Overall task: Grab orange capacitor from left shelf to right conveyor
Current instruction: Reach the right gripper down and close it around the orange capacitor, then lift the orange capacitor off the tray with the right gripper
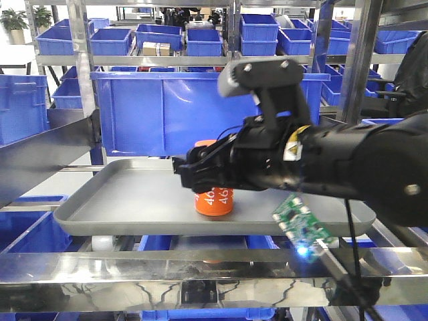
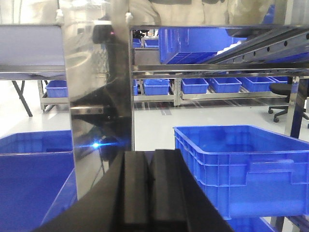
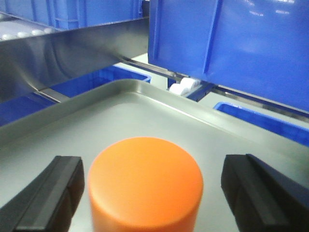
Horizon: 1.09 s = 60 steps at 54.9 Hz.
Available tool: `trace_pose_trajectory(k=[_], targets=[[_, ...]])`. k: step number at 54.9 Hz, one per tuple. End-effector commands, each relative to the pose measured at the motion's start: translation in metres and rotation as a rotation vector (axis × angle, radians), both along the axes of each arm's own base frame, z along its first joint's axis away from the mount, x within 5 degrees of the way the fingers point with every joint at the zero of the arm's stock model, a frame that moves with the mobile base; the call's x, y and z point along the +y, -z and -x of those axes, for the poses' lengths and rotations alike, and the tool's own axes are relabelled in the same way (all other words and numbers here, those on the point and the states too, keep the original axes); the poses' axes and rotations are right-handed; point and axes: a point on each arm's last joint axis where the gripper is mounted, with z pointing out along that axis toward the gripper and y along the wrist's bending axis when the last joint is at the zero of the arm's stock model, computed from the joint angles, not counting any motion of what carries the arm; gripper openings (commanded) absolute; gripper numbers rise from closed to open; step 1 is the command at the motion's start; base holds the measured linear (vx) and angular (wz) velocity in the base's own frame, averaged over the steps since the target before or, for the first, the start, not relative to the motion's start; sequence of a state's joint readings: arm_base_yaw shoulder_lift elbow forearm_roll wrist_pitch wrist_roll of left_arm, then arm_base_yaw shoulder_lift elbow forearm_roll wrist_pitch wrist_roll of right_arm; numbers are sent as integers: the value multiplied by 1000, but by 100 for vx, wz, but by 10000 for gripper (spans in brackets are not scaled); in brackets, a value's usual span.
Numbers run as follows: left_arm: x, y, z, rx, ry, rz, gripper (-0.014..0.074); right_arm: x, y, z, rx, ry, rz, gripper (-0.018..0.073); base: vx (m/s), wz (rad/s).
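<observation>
Noting blue bins [image 1: 160, 110] behind, front view: finding orange capacitor [image 1: 214, 200] upright on grey tray [image 1: 114, 200] of left shelf [image 1: 134, 264], with right claw [image 1: 200, 172] straddling it. Left wrist view: finding left claw [image 2: 149, 188] pressed closed, holding nothing. Right wrist view: confirming right claw spread wide, not yet gripping. Judging grasp step under way; calling next for closing, then lifting clear.
</observation>
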State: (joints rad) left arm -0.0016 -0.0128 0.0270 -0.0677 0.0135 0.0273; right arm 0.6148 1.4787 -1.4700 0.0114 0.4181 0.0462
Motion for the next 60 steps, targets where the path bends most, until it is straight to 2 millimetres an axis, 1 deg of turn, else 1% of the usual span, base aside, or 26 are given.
trace_pose_trajectory(k=[1,7,12,26,31,37,44,48,52,57,60], targets=[[0,3,0,-61,-1,8,-6,-2,-26,2,-131,4,-84,613,0,0],[0,3,0,-61,-1,8,-6,0,-22,-1,-119,6,-87,594,0,0],[0,3,0,-61,-1,8,-6,0,-22,-1,-118,7,-88,551,0,0],[0,3,0,-61,-1,8,-6,0,-21,-1,-109,7,-81,335,0,0],[0,3,0,-61,-1,8,-6,0,-21,-1,-109,6,-81,272,0,0],[0,3,0,-61,-1,8,-6,-1,-20,-1,-113,7,-70,217,0,0],[0,3,0,-61,-1,8,-6,-1,-20,-1,-108,6,-66,188,0,0],[0,3,0,-61,-1,8,-6,-4,-27,3,-138,6,-86,188,0,0],[0,3,0,-61,-1,8,-6,-10,-39,12,-172,6,-109,190,0,0],[0,3,0,-61,-1,8,-6,-21,-57,28,-216,5,-135,191,0,0],[0,3,0,-61,-1,8,-6,-30,-68,41,-237,6,-150,190,0,0]])
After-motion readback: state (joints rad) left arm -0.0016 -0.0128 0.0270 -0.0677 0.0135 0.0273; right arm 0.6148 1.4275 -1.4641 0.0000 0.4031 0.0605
